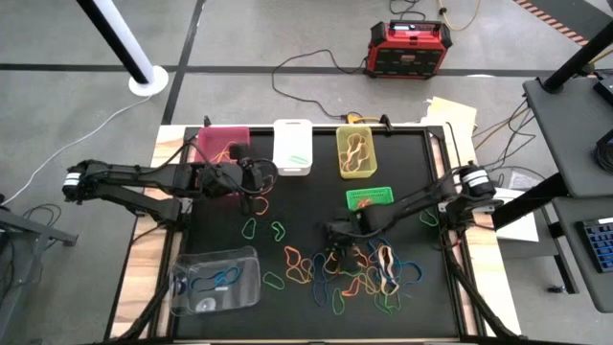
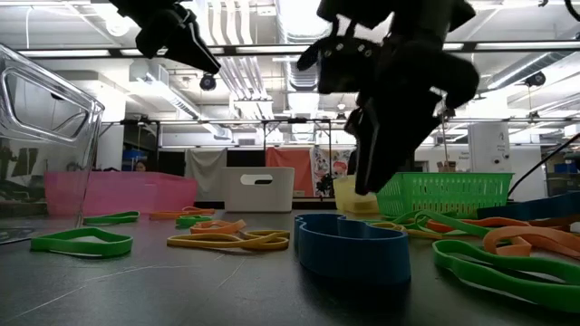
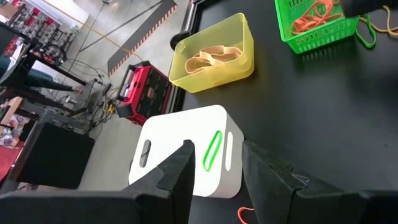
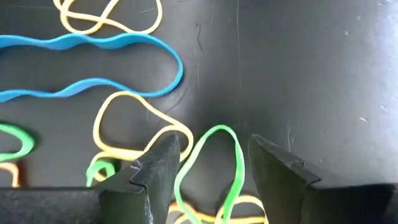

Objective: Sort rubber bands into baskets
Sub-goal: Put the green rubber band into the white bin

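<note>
Right gripper (image 4: 208, 165) low over the mat (image 1: 316, 206), fingers parted with a gap between them, nothing clamped. One green band (image 4: 214, 168) lies looped in that gap on the black surface. Just beside it: a yellow band (image 4: 134, 130), then a long blue band (image 4: 93, 65) farther out. Seen from above, this gripper (image 1: 333, 233) sits at the back edge of the main scatter of rubber bands (image 1: 359, 273), which spreads across the mat's front right.

Left gripper (image 3: 214, 165) raised above the mat's back left, fingers apart, empty. Straight ahead of it, the white basket (image 3: 180, 152) with one green band inside. Beyond that, the yellow-green basket (image 3: 214, 56) holding pale orange bands, and the green mesh basket (image 3: 314, 22) with orange ones.

From above: pink basket (image 1: 222, 142) at back left, beside the left gripper (image 1: 251, 174). Clear basket (image 1: 215, 278) at front left, blue bands in it. A few stray green and yellow bands lie mid-mat between clear basket and pile.

Red-black box (image 1: 406, 48) on the floor beyond the table.
</note>
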You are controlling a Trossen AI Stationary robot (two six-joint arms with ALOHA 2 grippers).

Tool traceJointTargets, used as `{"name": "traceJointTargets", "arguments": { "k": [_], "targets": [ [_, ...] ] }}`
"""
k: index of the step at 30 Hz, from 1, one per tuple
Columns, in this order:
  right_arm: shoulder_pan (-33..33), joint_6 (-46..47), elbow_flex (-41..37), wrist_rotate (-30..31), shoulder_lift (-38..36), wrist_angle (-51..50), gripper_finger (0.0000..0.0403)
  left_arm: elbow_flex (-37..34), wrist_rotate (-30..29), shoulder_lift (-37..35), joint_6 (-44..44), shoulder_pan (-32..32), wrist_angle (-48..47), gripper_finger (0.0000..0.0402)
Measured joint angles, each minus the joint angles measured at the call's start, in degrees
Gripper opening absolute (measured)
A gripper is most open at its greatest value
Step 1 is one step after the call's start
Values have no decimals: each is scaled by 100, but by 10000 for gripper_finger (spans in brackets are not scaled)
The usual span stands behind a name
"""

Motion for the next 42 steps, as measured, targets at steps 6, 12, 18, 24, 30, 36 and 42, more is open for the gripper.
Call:
{"name": "traceJointTargets", "arguments": {
  "k": [6,12,18,24,30,36,42],
  "targets": [
    [-23,-43,269,57,516,-347,187,0,0,1,-8,-4,-105,117],
    [-130,-159,432,193,743,-457,185,0,2,-1,-34,-4,-175,117],
    [-257,-296,444,-131,791,-459,124,0,4,-1,-36,-4,-173,117],
    [-285,-388,435,-307,655,-510,24,0,4,1,-36,-4,-170,117],
    [-280,-487,654,-250,554,-624,12,0,7,1,-38,-4,-162,117],
    [-280,-509,961,424,510,-684,9,-2,7,1,-40,-4,-162,117],
    [-320,-323,1079,1055,516,-537,20,-2,7,3,-47,-4,-162,117]
  ]
}}
